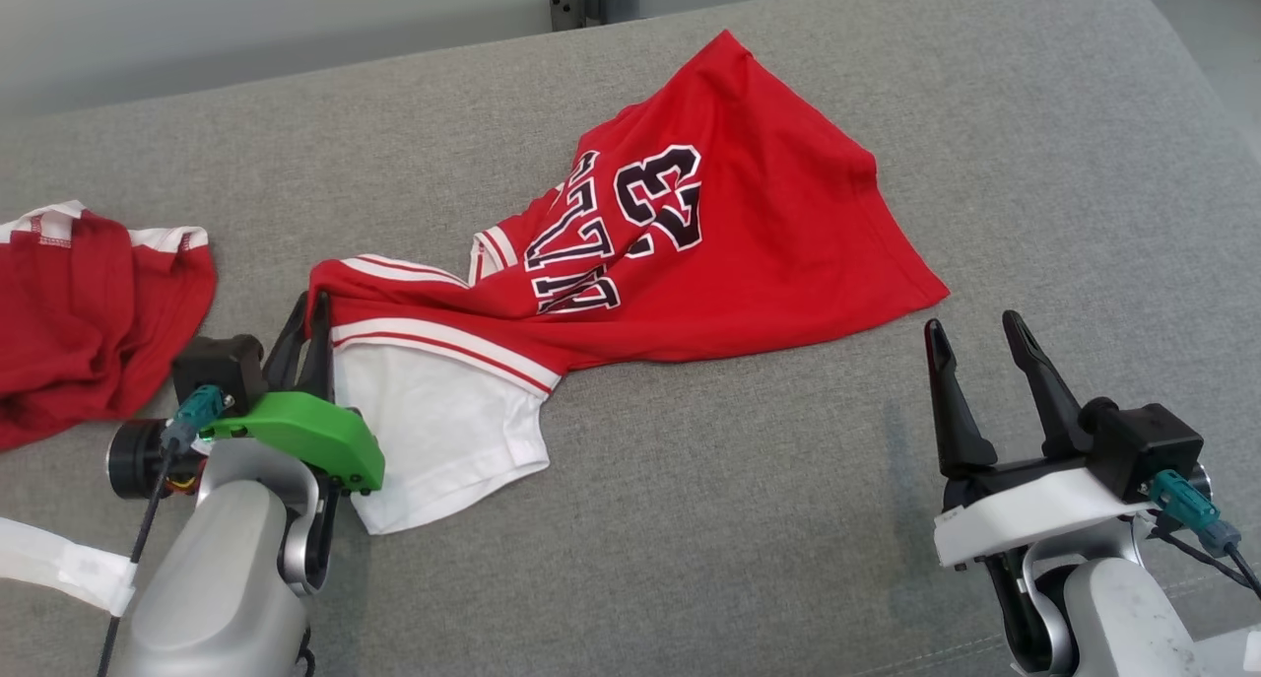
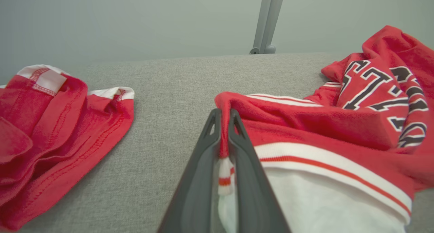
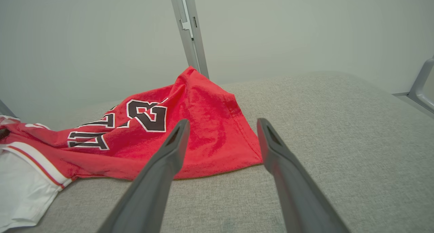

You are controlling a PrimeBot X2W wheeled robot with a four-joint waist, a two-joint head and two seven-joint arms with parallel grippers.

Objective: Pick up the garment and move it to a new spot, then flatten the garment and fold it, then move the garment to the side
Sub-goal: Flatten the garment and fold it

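Desk: Head view first. Where's the jersey?

Operator: I see the red jersey point(image 1: 709, 253) bunched on the grey cushion point(image 1: 690, 539). Its long axis runs from my left gripper point(image 1: 310, 310) forward and off to that gripper's right. The left fingers are clamped on the striped sleeve edge. My right gripper point(image 1: 973, 324) stands spread and holds nothing. The jersey's hem corner lies just ahead of its tips, not touching them.

Desk: Left wrist?

Operator: Both fingers are pressed together with a strip of red-and-white trim pinched between them. The rest of the jersey spills to the right of the fingers. Another red garment point(image 2: 51, 134) lies apart on their left.

Desk: Right wrist?

Operator: There's a wide gap between the fingers, with the hem straight ahead and its corner showing in that gap. I judge the left arm already has its end, but is about to let go of it, with the right arm still open short of that near corner.
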